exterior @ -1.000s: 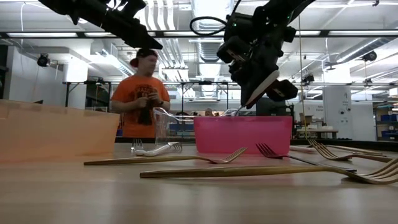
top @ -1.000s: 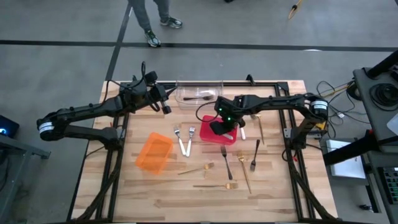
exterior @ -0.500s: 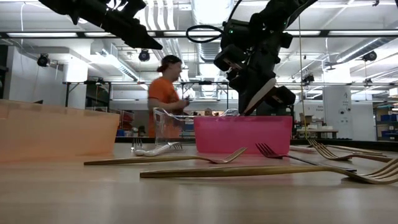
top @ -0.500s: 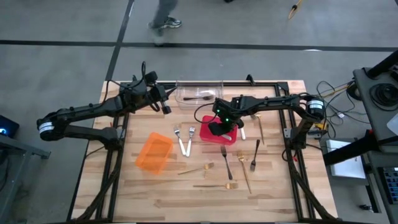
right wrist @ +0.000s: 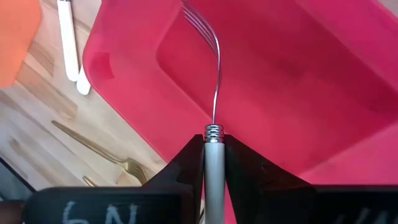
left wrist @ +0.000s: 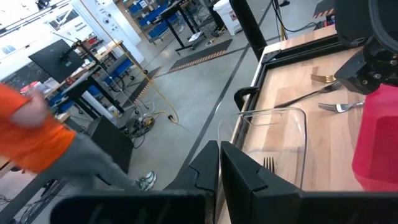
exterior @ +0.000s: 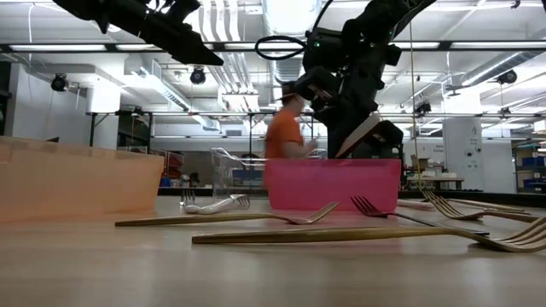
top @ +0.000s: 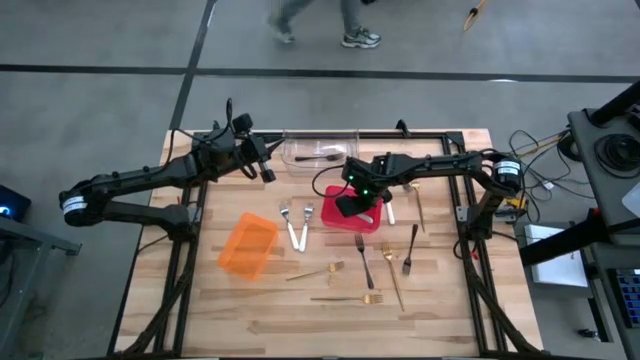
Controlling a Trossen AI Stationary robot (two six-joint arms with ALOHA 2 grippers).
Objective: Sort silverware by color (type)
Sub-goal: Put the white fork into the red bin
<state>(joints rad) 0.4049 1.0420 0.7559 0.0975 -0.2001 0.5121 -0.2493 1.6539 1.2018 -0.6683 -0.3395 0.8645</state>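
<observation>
My right gripper [right wrist: 214, 163] is over the red bin [top: 362, 222], shut on a fork with a pale handle and silver tines [right wrist: 216, 74]. In the low view its fingers [exterior: 363, 147] reach the bin's rim [exterior: 333, 162]. My left gripper [top: 268, 175] is shut on nothing and hangs high over the table's far left, beside the clear bin [top: 320, 148], which holds a dark fork [top: 318, 157]. Two pale-handled forks [top: 295, 226], gold forks [top: 345, 298] and black forks [top: 363, 258] lie flat on the wood. My right gripper pinches the fork's pale handle at its neck end, just behind the silver collar [right wrist: 214, 132], between its two fingers. The fingers slant down from above, with the handle lying along them. The fork points ahead and down, its tines [right wrist: 200, 23] inside the red bin; whether they touch the bin's floor I cannot tell.
An orange bin [top: 248, 246] sits on the table's left part. More utensils [top: 419, 204] lie right of the red bin. A gold fork [exterior: 256, 218] and a long gold utensil [exterior: 358, 235] lie nearest the low camera. A person passes beyond the far edge [exterior: 286, 136].
My right gripper has sunk a little with the fork: the tines that showed above the red bin's rim in the low view are now behind its wall. A person has walked across behind the table toward the right.
</observation>
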